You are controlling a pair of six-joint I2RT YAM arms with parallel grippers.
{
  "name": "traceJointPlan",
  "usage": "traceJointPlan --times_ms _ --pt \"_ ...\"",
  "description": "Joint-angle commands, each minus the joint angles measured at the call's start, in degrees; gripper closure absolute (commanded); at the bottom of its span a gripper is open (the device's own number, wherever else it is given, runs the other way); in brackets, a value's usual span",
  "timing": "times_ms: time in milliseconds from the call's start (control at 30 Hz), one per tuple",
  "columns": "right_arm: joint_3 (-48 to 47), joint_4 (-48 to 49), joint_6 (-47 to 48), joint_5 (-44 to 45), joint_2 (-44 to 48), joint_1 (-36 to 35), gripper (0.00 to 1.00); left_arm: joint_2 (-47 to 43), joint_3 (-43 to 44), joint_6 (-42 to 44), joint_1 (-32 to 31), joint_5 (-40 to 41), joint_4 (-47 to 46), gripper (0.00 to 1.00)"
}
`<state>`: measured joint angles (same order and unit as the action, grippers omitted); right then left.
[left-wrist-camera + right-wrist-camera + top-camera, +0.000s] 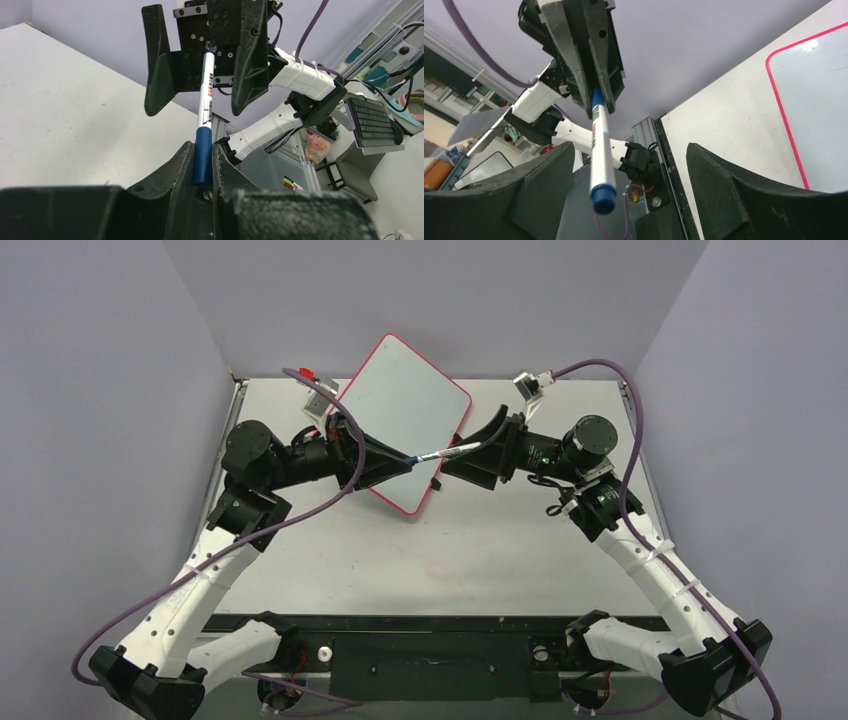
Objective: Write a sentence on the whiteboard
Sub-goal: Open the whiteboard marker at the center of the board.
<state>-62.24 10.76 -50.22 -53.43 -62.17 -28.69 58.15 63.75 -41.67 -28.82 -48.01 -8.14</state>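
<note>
No writing shows yet: in the overhead view the whiteboard [405, 410] sits at upper centre of the frame, turned cornerwise, its red rim plain and its white face blank. It does not lie flat on the worktop [450, 560] but is propped up at a tilt. Both arms meet over its lower right edge with the marker [447, 452] stretched between them. The left tool [405, 462] is closed tight on the marker's blue cap, as its own wrist view shows, with the white barrel running up and away from it. The right tool [470, 448] stands wide open, its fingers either side of the barrel and touching nothing; in the right wrist view the marker's blue end hangs free in that gap. I judge the task barely begun. The marker seems to be capped and is held by the cap end, so uncapping, taking a writing grip and the whole sentence are left.
</note>
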Motion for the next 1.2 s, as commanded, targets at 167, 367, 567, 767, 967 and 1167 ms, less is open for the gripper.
traceJointPlan --times_ms 167,367,567,767,967,1167 --pt "-5.43 -0.02 2.31 -5.76 -0.08 -0.67 0.37 0.53 3.47 1.39 4.71 -8.83 4.34 1.0" --pt "-6.55 0.0 2.02 -5.95 -1.78 -2.2 0.5 1.35 3.87 1.44 4.73 -10.24 3.19 1.0" --pt "-7.73 -0.08 1.59 -5.63 -3.04 -3.12 0.59 2.19 4.4 1.95 4.73 -11.08 3.55 1.0" --pt "-8.21 -0.04 1.85 -5.44 -3.76 -4.11 0.62 2.47 4.22 2.26 4.73 -12.02 3.66 1.0" --pt "-8.38 -0.57 2.49 -5.29 -4.48 -5.2 0.64 2.29 2.87 1.41 4.73 -11.26 1.79 1.0" --pt "-8.43 -0.74 2.88 -5.16 -5.01 -5.94 0.67 2.51 2.29 0.42 4.73 -11.33 0.31 1.0"
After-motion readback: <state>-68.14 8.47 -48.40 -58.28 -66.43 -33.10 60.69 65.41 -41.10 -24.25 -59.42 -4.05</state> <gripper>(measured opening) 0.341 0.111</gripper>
